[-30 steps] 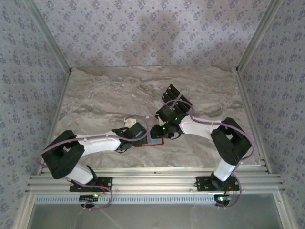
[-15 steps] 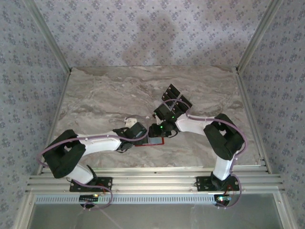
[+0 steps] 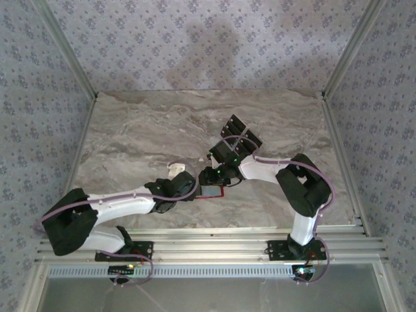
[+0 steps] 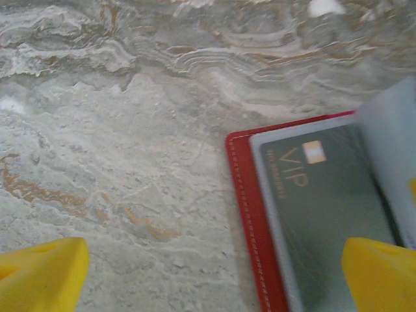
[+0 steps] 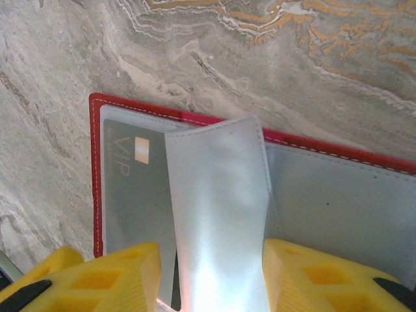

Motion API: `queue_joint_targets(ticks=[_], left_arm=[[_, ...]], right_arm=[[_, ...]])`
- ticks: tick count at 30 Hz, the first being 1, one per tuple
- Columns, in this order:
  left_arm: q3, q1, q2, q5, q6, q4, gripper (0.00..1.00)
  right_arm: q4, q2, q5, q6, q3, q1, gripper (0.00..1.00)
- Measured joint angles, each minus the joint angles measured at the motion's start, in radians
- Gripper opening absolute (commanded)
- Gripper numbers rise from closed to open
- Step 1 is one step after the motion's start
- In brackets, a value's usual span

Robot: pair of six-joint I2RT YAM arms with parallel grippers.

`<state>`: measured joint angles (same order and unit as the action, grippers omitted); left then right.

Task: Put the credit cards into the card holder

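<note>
From right wrist: right gripper point(image 5: 209, 263) spread astride raised flap point(image 5: 218, 208) of card holder point(image 5: 338, 195), credit card point(image 5: 133, 195) sleeved at 9 o'clock; from left wrist: left gripper point(image 4: 214, 270) spread wide.

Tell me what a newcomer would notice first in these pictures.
The red card holder, lying open on the marble table midway between the two arms, catches the eye first. A pale glossy sleeve stands up from it between the yellow fingers of the right gripper. A grey card marked VIP sits in the pocket beside it.
</note>
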<state>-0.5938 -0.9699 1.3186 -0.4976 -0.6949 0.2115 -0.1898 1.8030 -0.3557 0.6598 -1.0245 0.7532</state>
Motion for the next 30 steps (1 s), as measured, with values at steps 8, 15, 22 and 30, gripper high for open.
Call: queue_joint_targets(ticks=[8, 15, 22, 30], left_arm=[[0.042, -0.069, -0.042, 0.023, 0.006, -0.088, 1.0], [0.043, -0.111, 0.021, 0.031, 0.014, -0.169, 1.0], [0.009, -0.113, 0.118, 0.021, 0.017, -0.185, 1.0], [-0.069, -0.113, 0.212, -0.035, 0.011, -0.155, 0.99]], right_arm=[[0.024, 0.002, 0.0, 0.034, 0.01, 0.0, 0.47], [0.038, 0.002, 0.0, 0.052, 0.016, 0.0, 0.47], [0.056, 0.002, -0.002, 0.059, 0.026, 0.0, 0.48], [0.065, 0.002, -0.008, 0.059, 0.029, -0.001, 0.47]])
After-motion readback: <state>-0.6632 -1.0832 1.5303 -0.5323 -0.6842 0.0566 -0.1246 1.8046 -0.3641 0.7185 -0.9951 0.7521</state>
